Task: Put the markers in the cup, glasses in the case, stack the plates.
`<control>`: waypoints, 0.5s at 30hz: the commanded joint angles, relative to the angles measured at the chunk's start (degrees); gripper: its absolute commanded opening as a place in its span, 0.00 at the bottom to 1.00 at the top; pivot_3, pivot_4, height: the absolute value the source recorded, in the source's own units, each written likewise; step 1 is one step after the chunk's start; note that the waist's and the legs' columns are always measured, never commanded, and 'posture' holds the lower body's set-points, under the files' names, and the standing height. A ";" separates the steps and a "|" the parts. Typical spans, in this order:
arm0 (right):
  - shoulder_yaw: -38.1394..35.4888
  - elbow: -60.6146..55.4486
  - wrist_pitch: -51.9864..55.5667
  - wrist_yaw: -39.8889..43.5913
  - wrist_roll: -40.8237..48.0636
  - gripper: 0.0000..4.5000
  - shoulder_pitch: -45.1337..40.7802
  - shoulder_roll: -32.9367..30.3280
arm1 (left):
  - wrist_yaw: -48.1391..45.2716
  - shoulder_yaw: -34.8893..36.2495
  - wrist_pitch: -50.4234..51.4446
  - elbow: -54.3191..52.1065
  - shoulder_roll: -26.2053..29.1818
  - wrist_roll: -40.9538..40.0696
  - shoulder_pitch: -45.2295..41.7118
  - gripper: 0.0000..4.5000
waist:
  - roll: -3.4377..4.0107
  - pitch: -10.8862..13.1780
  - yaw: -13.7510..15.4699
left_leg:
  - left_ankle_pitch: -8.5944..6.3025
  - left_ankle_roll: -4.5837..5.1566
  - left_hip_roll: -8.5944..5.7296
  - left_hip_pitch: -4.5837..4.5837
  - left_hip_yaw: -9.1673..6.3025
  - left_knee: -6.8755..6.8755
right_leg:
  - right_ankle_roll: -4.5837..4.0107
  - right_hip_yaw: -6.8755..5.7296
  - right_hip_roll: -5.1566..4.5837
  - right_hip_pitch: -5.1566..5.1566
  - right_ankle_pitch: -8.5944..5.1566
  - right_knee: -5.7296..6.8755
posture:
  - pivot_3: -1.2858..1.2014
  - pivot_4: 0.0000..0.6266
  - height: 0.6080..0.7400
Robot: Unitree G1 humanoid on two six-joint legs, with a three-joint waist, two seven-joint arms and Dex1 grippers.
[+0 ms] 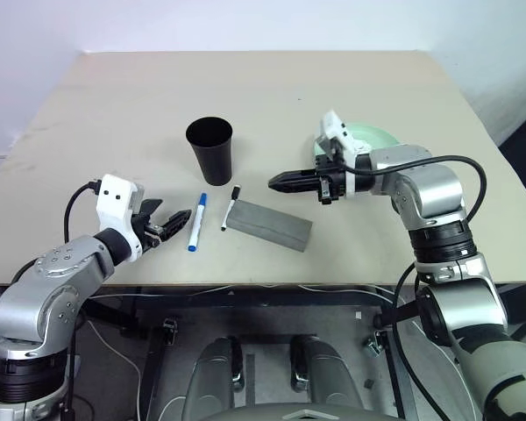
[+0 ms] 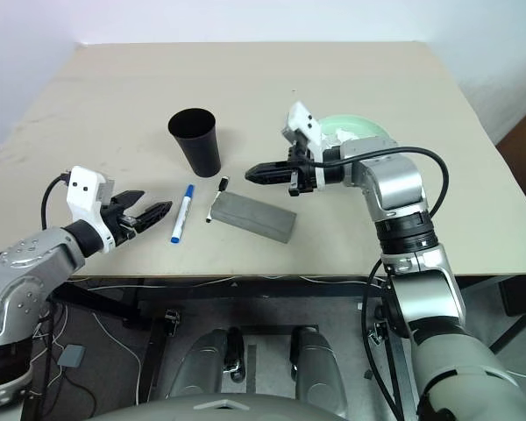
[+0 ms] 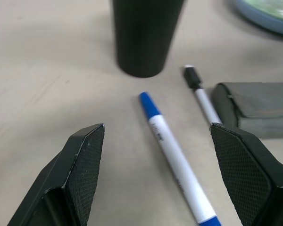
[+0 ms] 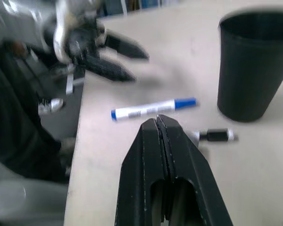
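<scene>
1. Cup (image 1: 210,148) is stood upright on the table (image 1: 88,123).
2. Markers, blue-capped (image 1: 196,223) and black-capped (image 1: 231,207), are laid just before the cup; the case (image 1: 268,225) adjoins them.
3. Left gripper (image 1: 177,222) is held open beside the blue-capped marker.
4. Right gripper (image 1: 279,182) is closed, empty, above the case.

The right arm hides most of the plates (image 1: 374,138), and the left pincer (image 4: 114,57) looks blurred.
</scene>
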 commanded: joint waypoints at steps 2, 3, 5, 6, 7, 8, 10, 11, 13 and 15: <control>-2.33 -4.02 -1.21 -1.49 2.94 0.00 0.21 -2.09 | 4.38 -0.73 2.33 -1.47 -1.52 1.62 -1.74 0.83 | -0.04 -0.01 -0.03 | 0.00 0.00 0.00 0.01 0.00 0.00 | 0.00 0.00 0.00 0.01 0.00 0.00 | 0.52 0.24 0.79; -2.35 -4.50 -1.38 -2.08 2.98 0.00 0.35 -2.48 | 5.03 -1.24 2.87 -0.90 -1.95 1.92 -2.42 0.83 | -0.04 -0.01 0.01 | 0.00 0.00 -0.01 0.02 0.00 0.01 | 0.00 0.00 0.00 0.02 0.00 0.00 | 0.52 0.24 0.79; -2.30 -5.19 -1.47 -2.95 3.14 0.00 0.48 -3.27 | 6.16 -1.97 3.66 0.09 -2.74 2.56 -3.87 0.83 | -0.04 -0.01 0.04 | 0.00 0.00 0.00 0.03 -0.01 0.01 | 0.00 -0.01 0.00 0.02 0.00 0.01 | 0.52 0.24 0.79; -1.93 -5.68 -2.20 -3.05 2.82 0.04 0.78 -3.88 | 6.87 -2.05 4.46 0.67 -3.31 2.61 -4.76 0.83 | -0.04 -0.01 0.00 | 0.00 0.00 0.00 0.02 -0.01 0.01 | -0.01 -0.01 -0.01 0.02 0.01 0.01 | 0.52 0.24 0.79; -1.52 -6.13 -2.72 -3.14 2.55 0.09 1.11 -4.42 | 7.22 -2.26 5.15 1.25 -3.62 2.62 -5.49 0.83 | -0.04 -0.01 0.01 | 0.00 0.00 0.00 0.02 -0.01 0.01 | -0.02 -0.01 -0.01 0.02 0.02 0.00 | 0.52 0.24 0.79; -1.16 -6.42 -3.04 -3.30 2.29 0.14 1.46 -4.96 | 7.48 -2.95 5.79 1.76 -3.70 3.08 -6.15 0.83 | -0.04 -0.01 -0.01 | 0.00 0.00 -0.01 0.04 0.00 0.01 | -0.02 -0.01 -0.01 0.03 0.02 0.00 | 0.52 0.24 0.79; -0.55 -6.93 -3.40 -3.73 2.12 0.28 2.00 -5.66 | 7.74 -3.81 6.97 2.59 -4.03 3.44 -7.28 0.83 | -0.04 -0.01 -0.01 | 0.00 0.00 -0.01 0.03 0.00 0.01 | -0.02 -0.01 -0.01 0.03 0.01 -0.01 | 0.52 0.24 0.79; -0.31 -7.18 -3.56 -4.52 1.83 0.36 2.20 -5.82 | 7.63 -4.23 7.21 2.91 -4.17 3.55 -7.84 0.83 | -0.05 -0.01 -0.03 | 0.00 0.00 -0.01 0.02 -0.01 0.00 | -0.02 -0.01 0.00 0.03 0.01 -0.02 | 0.52 0.24 0.79; -0.33 -7.49 -3.25 -6.07 1.86 0.53 2.29 -5.65 | 7.25 -5.22 7.36 3.55 -4.21 4.06 -8.67 0.83 | -0.05 0.00 -0.17 | 0.00 0.01 -0.01 0.02 0.00 0.00 | -0.02 -0.01 0.01 0.01 0.01 -0.02 | 0.52 0.24 0.79; -0.34 -7.93 -3.02 -6.55 2.34 0.67 2.52 -5.99 | 7.39 -6.03 7.77 4.29 -4.57 4.58 -9.43 0.83 | -0.05 0.00 -0.06 | 0.00 0.01 -0.01 0.01 0.00 0.00 | -0.02 -0.01 0.02 0.01 0.01 -0.01 | 0.52 0.24 0.79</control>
